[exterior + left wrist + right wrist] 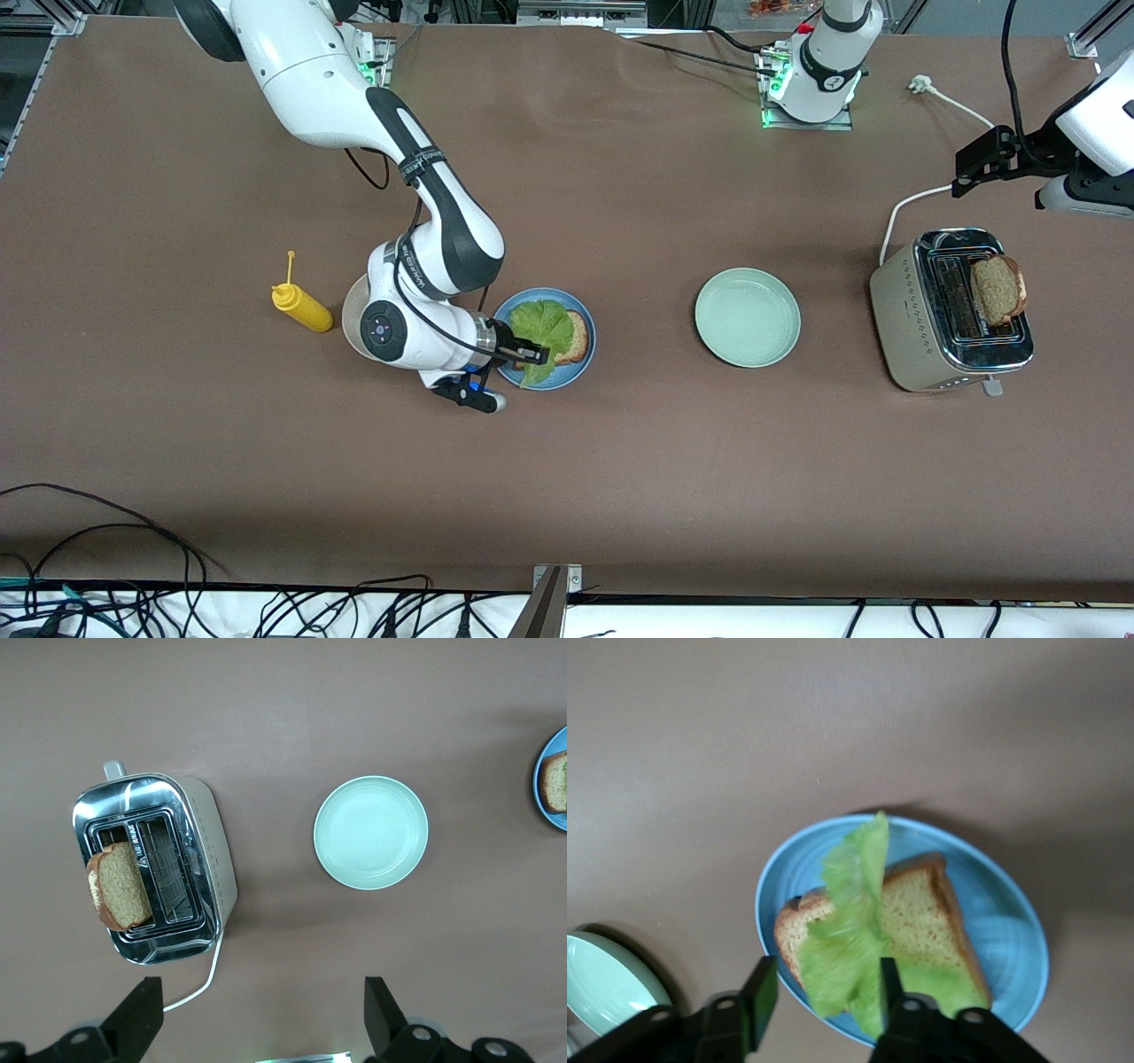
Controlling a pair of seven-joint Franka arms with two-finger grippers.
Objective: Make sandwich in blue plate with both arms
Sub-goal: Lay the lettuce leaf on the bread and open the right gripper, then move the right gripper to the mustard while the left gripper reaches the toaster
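Two bread slices (998, 290), one lettuce leaf (542, 330), three plates (747, 317), one toaster (948, 310), one mustard bottle (301, 306)

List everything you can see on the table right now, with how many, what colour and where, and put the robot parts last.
blue plate: one, blue, toward the right arm's end.
bread slice: one, brown, on the blue plate.
lettuce leaf: one, green, on that slice.
toast slice: one, brown, standing in the toaster.
toaster: one, silver and beige, toward the left arm's end.
green plate: one, pale green, between blue plate and toaster.
white plate: one, whitish, partly hidden under the right arm.
mustard bottle: one, yellow, lying beside the right arm.
right gripper: black, open around the lettuce.
left gripper: black, open, above the toaster.
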